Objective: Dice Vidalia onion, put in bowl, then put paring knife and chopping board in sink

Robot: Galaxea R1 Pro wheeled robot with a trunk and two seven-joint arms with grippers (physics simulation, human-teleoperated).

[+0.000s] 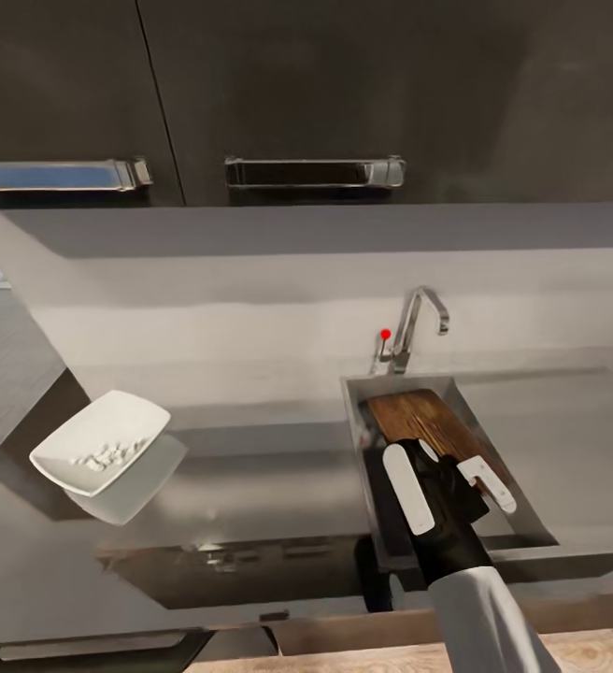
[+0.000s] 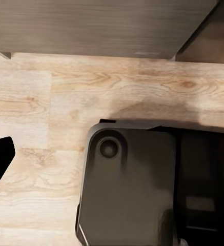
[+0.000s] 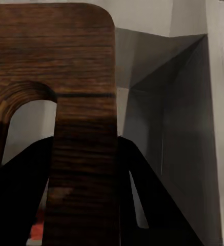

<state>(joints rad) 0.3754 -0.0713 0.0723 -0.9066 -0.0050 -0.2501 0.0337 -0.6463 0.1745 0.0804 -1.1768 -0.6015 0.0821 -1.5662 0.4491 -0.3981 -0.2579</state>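
Lowering the chopping board (image 1: 425, 418) into the sink (image 1: 358, 439) now, the right hand (image 1: 449, 479) clamped on the board's handle end, fingers either side of the wood by the slot. The board leans on a slant inside the basin, far edge toward the tap (image 1: 417, 322). Something red glints beneath it in the wrist camera, possibly the knife handle, hard to say. Best to ease it flat before letting go, so it doesn't slam. The bowl (image 1: 101, 453), with its diced onion (image 1: 110, 455), sits well apart on the tabletop (image 1: 250, 486).
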